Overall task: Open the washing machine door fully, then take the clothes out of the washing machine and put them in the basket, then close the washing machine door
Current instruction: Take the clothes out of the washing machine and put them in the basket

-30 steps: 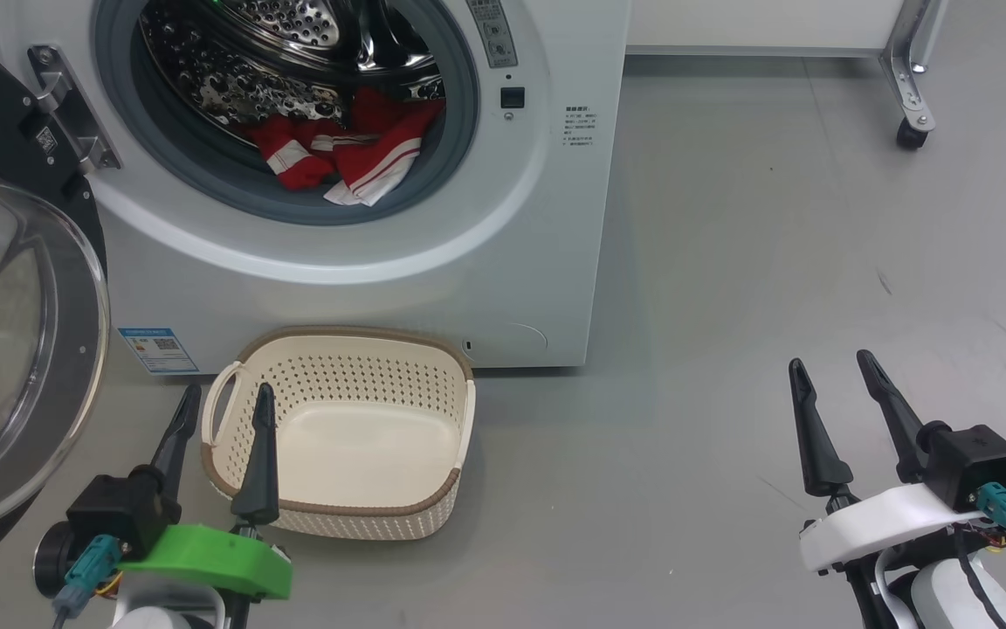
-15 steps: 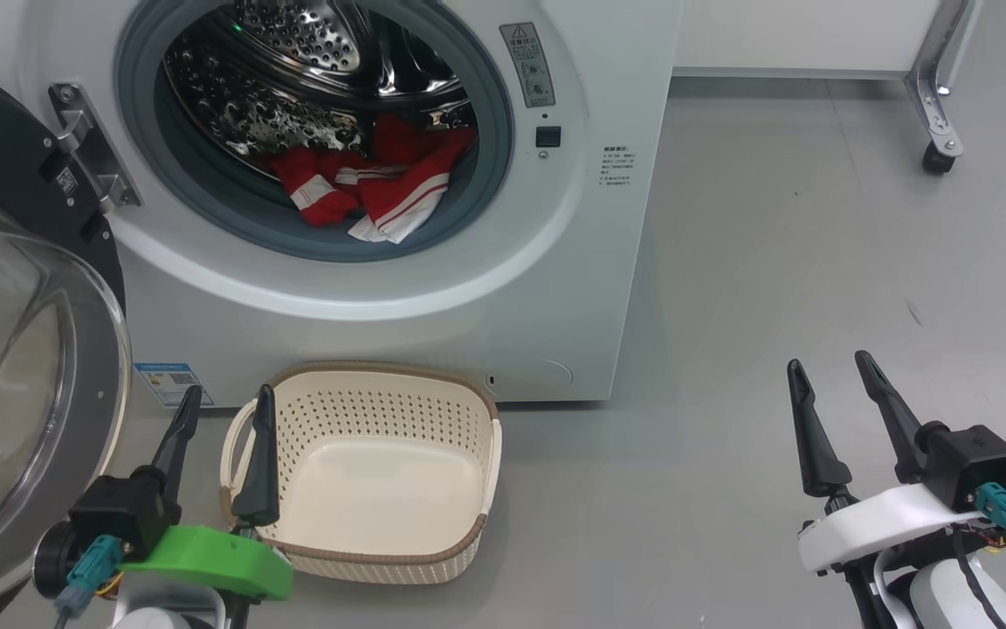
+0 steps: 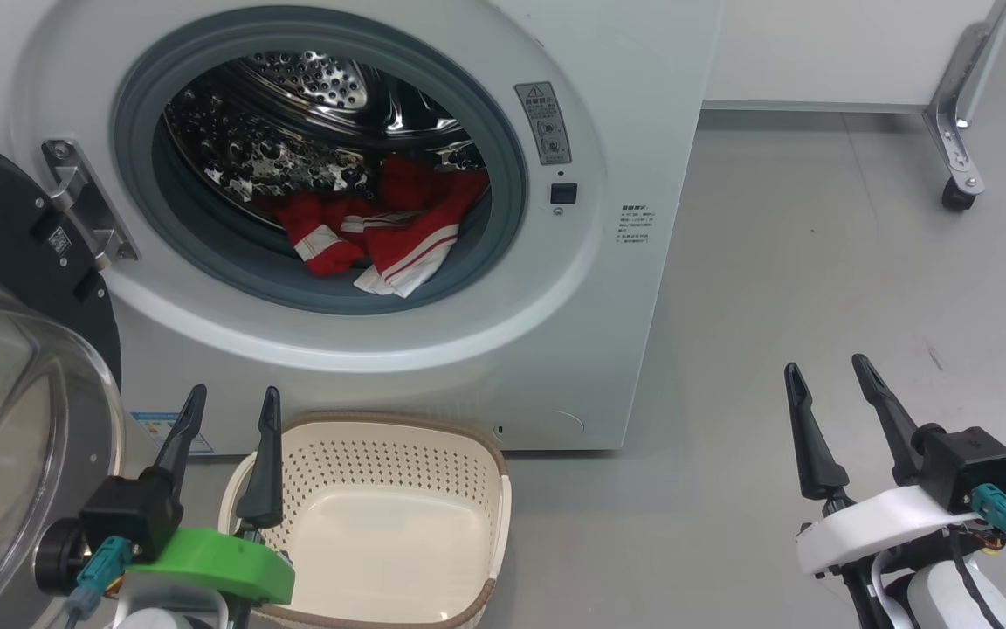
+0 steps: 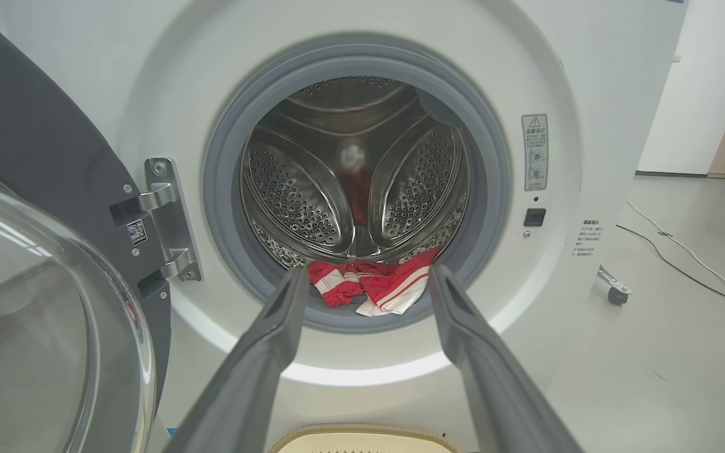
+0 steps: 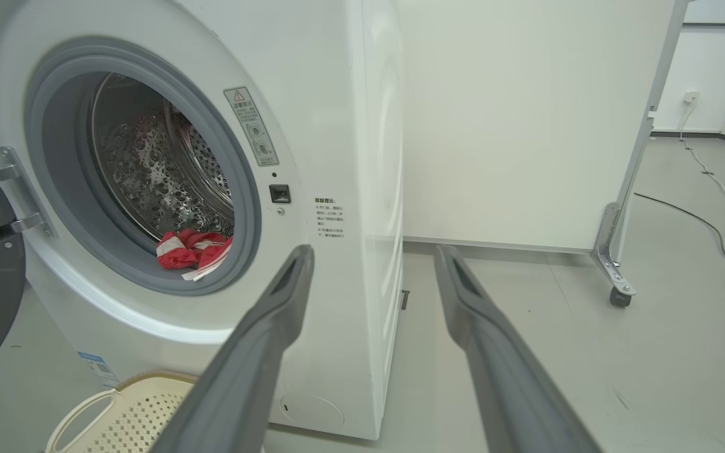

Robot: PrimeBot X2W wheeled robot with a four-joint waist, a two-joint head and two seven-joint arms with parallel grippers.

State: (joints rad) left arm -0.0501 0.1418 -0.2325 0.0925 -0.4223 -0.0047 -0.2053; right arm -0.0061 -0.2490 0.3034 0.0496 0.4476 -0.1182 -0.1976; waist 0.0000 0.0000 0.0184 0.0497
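One basket [image 3: 398, 421], one clothes [image 3: 398, 231] heap (in drum [image 3: 293, 148]); left gripper [image 3: 234, 390], right gripper [image 3: 824, 363] spread, empty

A white panel [image 5: 494, 126] on a castered metal leg [image 5: 611, 251] stands on grey floor [image 3: 817, 262], with seemingly a dark cable [image 5: 690, 212] beyond.

washing machine [image 3: 608, 288]: its mouth is standing wide open at 11 o'clock in the head view, with the clothes [image 3: 381, 231] lying low at its front lip.
washing machine door [image 3: 14, 419]: hanging swung out at 9 o'clock, its glass crowding the left claw [image 3: 234, 393].
basket [image 3: 381, 419]: sitting at 6 o'clock below the mouth, taking up the floor [image 3: 817, 262] there.
floor: lying bare around the right claw [image 3: 824, 365], up to the castor leg [image 3: 953, 162] at 2 o'clock.
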